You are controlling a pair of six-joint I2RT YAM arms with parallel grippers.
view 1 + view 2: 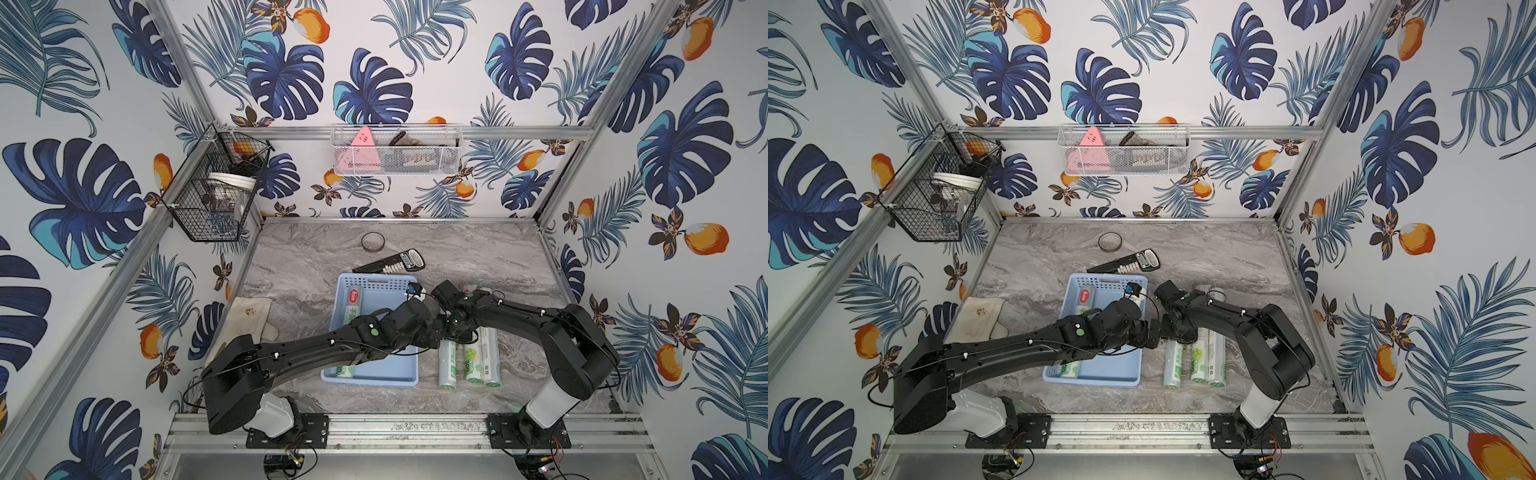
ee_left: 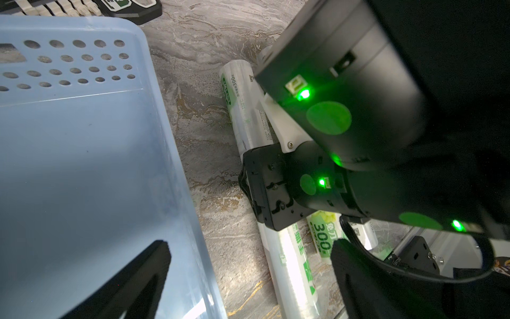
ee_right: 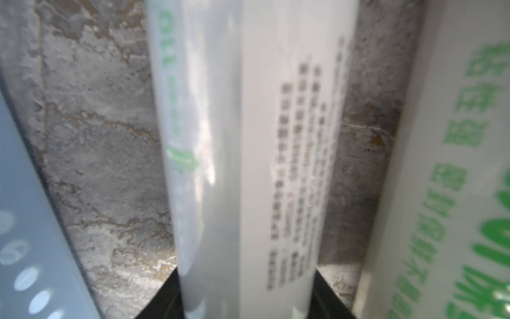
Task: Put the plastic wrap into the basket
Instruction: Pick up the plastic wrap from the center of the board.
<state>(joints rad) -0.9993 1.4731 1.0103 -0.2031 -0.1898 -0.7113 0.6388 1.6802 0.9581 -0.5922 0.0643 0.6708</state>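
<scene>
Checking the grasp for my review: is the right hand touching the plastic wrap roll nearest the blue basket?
Touching. In the right wrist view the right hand has both black fingers flush against the sides of the roll.

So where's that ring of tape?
In both top views the tape ring lies on the table, back centre, just beyond the calculator and blue basket.

The desk [image 1: 291,257] has a grey stone-look surface with tan veins, smooth and faintly sheened. The basket [image 2: 82,165] is light-blue plastic, smooth and semi-glossy. The plastic wrap [image 3: 248,138] is glossy clear film over a white-and-green printed label, and it catches glare. The left arm [image 1: 307,353] and right arm [image 1: 540,324] have matt black shells. The frame rail [image 1: 415,432] is dull bare metal. The black wire basket [image 1: 199,216] and white mesh basket [image 1: 415,162] are metal wire. The cloth [image 1: 249,320] is cream, soft and stained.
</scene>
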